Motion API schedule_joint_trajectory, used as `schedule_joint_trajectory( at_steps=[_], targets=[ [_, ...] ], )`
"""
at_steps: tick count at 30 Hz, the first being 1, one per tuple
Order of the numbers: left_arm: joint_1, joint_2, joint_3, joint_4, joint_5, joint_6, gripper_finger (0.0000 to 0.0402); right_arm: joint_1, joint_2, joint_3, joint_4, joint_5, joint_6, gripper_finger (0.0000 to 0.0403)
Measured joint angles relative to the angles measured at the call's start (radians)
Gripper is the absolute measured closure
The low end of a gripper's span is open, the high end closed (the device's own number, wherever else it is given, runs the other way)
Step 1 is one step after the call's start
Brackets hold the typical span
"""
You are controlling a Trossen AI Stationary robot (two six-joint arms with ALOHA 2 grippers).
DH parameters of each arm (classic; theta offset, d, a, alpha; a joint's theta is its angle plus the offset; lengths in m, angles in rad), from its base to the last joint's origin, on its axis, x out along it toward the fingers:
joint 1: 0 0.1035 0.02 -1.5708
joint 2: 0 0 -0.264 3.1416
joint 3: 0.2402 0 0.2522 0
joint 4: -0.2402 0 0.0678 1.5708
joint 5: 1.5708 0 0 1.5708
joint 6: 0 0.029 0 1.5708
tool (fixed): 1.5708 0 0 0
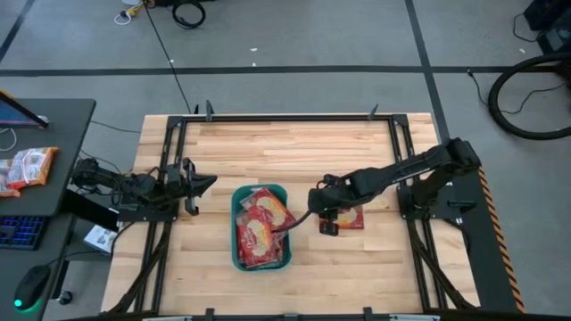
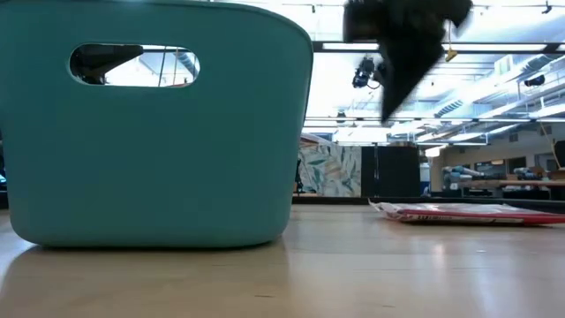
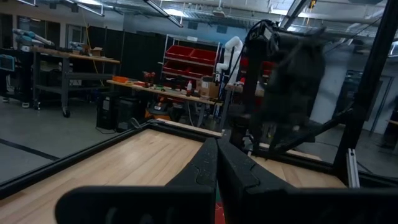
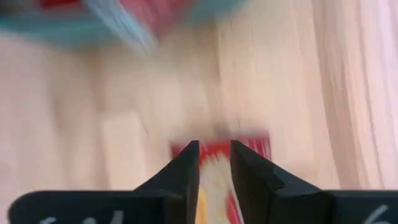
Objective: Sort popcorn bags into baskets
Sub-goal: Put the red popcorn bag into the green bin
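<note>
The teal basket (image 1: 260, 226) sits mid-worktop, already stacked with popcorn bags (image 1: 259, 223). Just beside it, the right gripper (image 1: 328, 220) hangs over the last bag (image 1: 351, 217) lying flat on the worktop (image 1: 294, 152), fingers (image 4: 186, 165) parted slightly and holding nothing, likely lining up a pick. On the basket's other side, the left gripper (image 1: 198, 186) waits with fingers closed and empty.

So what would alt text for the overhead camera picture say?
Seen from above, the right gripper hovers over one popcorn bag lying on the wooden table, beside a teal basket already holding several bags. The left gripper waits at the table's left.
</note>
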Motion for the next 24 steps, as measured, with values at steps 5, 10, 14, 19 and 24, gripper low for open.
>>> schedule_joint_trajectory(
  at_steps=[5,10,14,19,24],
  targets=[
    [0.0,0.0,0.0,0.0,0.0,0.0,0.0395,-0.003,0.062,-0.001,-0.261,0.004,0.076,0.0274],
    [0.0,0.0,0.0,0.0,0.0,0.0,0.0395,-0.006,0.07,-0.057,-0.414,0.022,0.124,0.0239],
    [0.0,0.0,0.0,0.0,0.0,0.0,0.0395,-0.023,0.036,-0.135,-0.4,0.012,0.123,0.0216],
    [0.0,0.0,0.0,0.001,0.0,-0.001,0.0395,-0.109,0.01,-0.23,-0.313,-0.02,0.064,0.0194],
    [0.0,0.0,0.0,0.001,0.0,-0.001,0.0395,-0.175,0.013,-0.3,-0.193,-0.051,-0.037,0.0181]
  ],
)
